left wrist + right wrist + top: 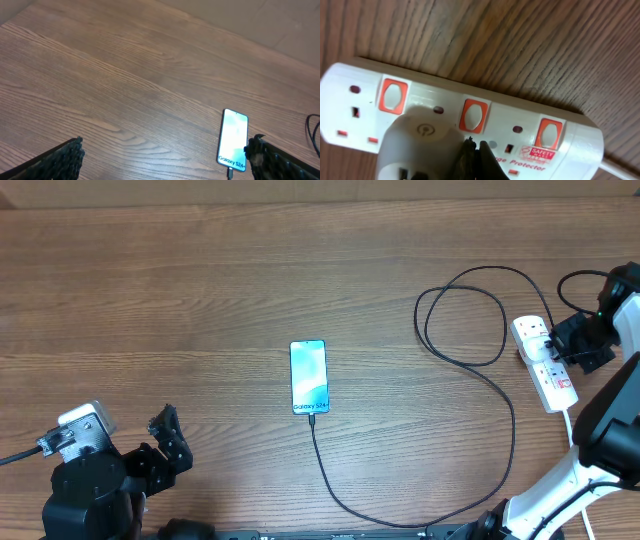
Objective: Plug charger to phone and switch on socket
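At far right, the right gripper (475, 151), clenched empty, points at the middle red switch (472, 116) of the socket (436, 93). That switch looks small and stiff, so press squarely; the light socket may slide.

The wooden table (180, 300) carries the phone (309, 376), the looping black charger (313, 430) and the white socket (544, 363).

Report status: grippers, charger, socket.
Left gripper open, apart from phone. Right gripper shut, fingers by middle switch of socket. Charger in phone. Nothing in the way.
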